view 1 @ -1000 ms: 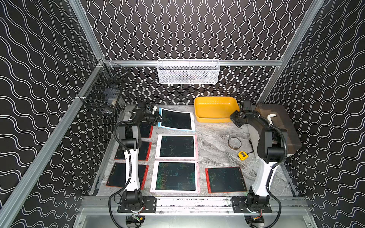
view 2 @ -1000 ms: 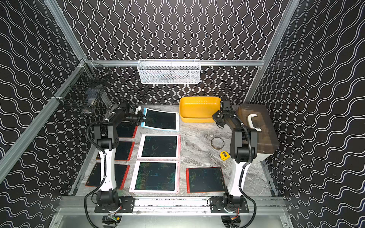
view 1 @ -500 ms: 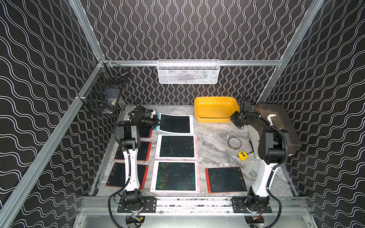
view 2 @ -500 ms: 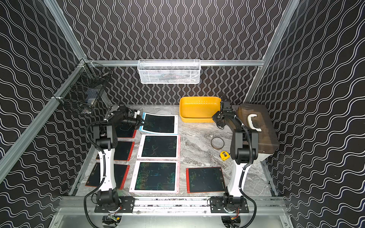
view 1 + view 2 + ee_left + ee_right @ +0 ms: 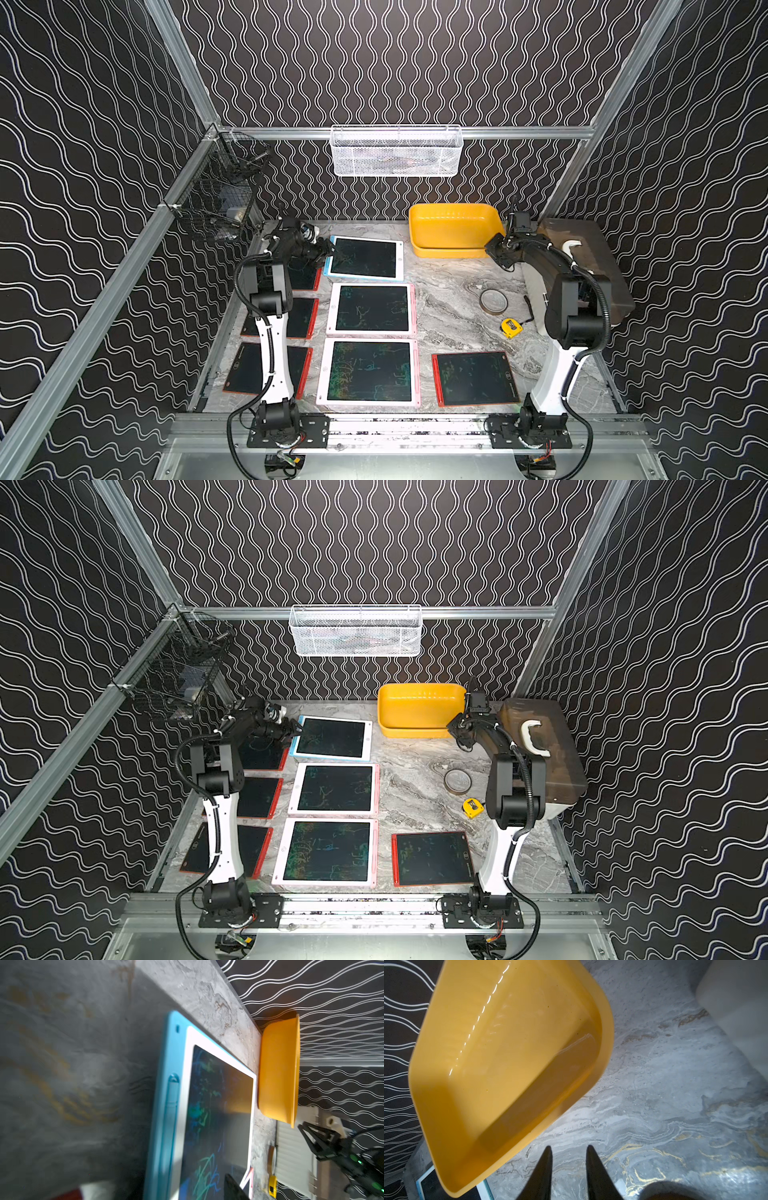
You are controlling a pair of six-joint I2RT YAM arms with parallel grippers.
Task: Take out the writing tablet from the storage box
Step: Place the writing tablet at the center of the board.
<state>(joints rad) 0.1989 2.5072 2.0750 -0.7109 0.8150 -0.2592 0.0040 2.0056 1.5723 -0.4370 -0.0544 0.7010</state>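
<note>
R tool [image 5: 569,1148] hung part-open, nothing btwn its tips, over the tabletop [image 5: 654,1105] just beside the storage box [image 5: 508,1053]. L tool [image 5: 325,249] sat at the edge of the blue-framed writing tablet [image 5: 365,258]; released, jaws opening. Tablet lay flat on tabletop, outside box, near it. Box interior showed bare yellow floor.

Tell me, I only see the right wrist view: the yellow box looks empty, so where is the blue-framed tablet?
Observer: The blue-framed tablet lies flat on the table, close beside the storage box.
Operator: What is nearest it?
Observer: The left hand is at that tablet's edge farthest from the box; grip released.
Operator: Anything else out there?
Observer: A tape roll and a yellow tape measure also lie on the table.
</note>
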